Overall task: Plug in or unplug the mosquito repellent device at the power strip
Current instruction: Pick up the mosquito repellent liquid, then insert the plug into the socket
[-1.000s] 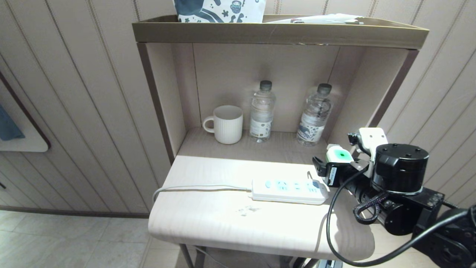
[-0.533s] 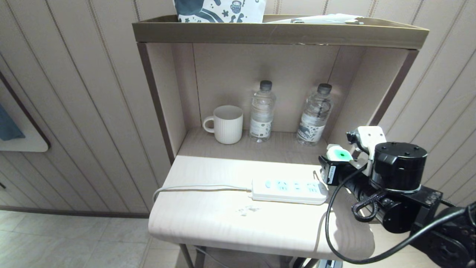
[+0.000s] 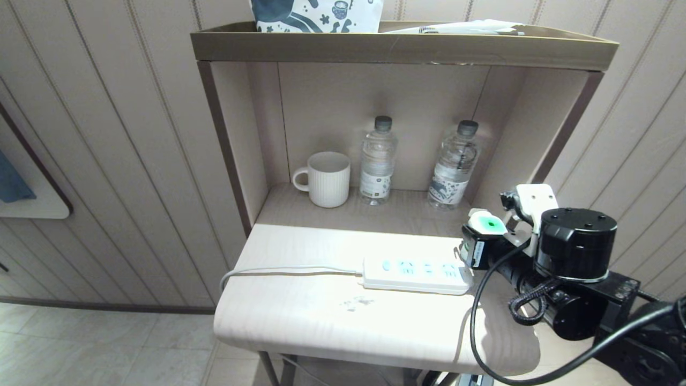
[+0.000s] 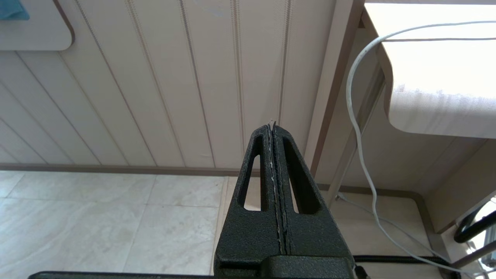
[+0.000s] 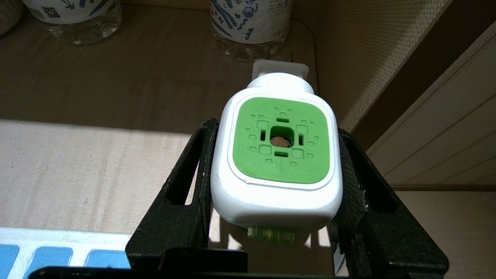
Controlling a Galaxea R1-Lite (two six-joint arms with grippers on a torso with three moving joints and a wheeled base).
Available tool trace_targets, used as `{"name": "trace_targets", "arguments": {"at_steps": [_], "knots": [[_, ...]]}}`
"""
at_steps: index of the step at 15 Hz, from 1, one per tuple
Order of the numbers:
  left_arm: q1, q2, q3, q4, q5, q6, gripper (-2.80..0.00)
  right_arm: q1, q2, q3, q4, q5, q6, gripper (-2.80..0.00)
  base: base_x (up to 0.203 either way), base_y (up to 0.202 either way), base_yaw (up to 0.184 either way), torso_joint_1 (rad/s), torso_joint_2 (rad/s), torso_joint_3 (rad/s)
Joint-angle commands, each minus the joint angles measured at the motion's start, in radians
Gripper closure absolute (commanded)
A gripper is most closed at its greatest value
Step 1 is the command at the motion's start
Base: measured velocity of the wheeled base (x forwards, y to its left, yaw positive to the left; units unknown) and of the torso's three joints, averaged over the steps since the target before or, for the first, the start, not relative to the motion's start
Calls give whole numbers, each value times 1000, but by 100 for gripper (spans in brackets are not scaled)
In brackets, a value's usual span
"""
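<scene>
White device with green face clamped between right gripper fingers, above counter near its right edge, just past the strip end. Open counter leftward. Left gripper fingers pressed together beside the counter, empty.

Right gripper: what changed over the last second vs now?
The right gripper closed its fingers from wide open onto the sides of the mosquito repellent device, which stands on the desk just off the right end of the power strip. The arm barely shifted. Device, strip, mug and the two water bottles stayed in place. The left gripper is shut, parked low beside the desk.
</scene>
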Motion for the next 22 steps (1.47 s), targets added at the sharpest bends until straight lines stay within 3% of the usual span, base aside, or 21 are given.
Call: {"name": "trace_targets", "arguments": {"at_steps": [1,4,7,9,11,15,17,19,22], "knots": [[0,0,0,0,0,0,0,15,-49,6,-1,-3,0,0,0,0,0,0,0,0],[0,0,0,0,0,1,0,79,-255,4,123,-16,-6,0,0,0,0,0,0,0],[0,0,0,0,0,0,0,98,-450,-51,412,-24,-10,0,0,0,0,0,0,0],[0,0,0,0,0,0,0,105,-539,-138,685,-24,-9,0,0,0,0,0,0,0],[0,0,0,0,0,0,0,132,-607,-285,1055,-19,4,0,0,0,0,0,0,0],[0,0,0,0,0,0,0,291,-666,-640,1706,19,139,0,0,0,0,0,0,0],[0,0,0,0,0,0,0,366,-672,-752,1891,138,206,0,0,0,0,0,0,0],[0,0,0,0,0,0,0,381,-633,-802,1981,240,222,0,0,0,0,0,0,0],[0,0,0,0,0,0,0,382,-527,-822,2028,268,191,0,0,0,0,0,0,0]]}}
